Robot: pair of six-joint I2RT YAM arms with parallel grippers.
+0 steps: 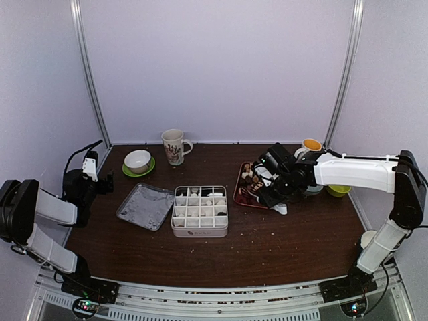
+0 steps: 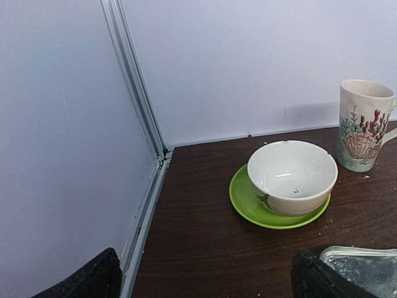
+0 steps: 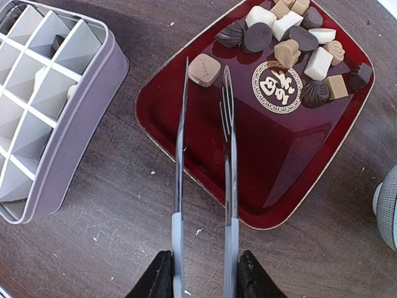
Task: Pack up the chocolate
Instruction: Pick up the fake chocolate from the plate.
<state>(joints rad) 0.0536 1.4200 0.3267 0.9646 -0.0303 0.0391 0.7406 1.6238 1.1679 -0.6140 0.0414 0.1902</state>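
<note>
Right fingers (image 3: 156, 280) clamp tongs (image 3: 179, 186) over the red tray (image 3: 273, 164), beside a chocolate (image 3: 204, 69) stamped "Sweet"; left fingers (image 2: 93, 277) wide apart.

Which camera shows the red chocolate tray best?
The right wrist view: the red tray fills the frame up close, chocolates clear. The top view shows it small, partly behind the right arm. The left wrist view misses it.

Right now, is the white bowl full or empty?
Empty. The left wrist view looks into the white bowl and shows just its bare inside.
</note>
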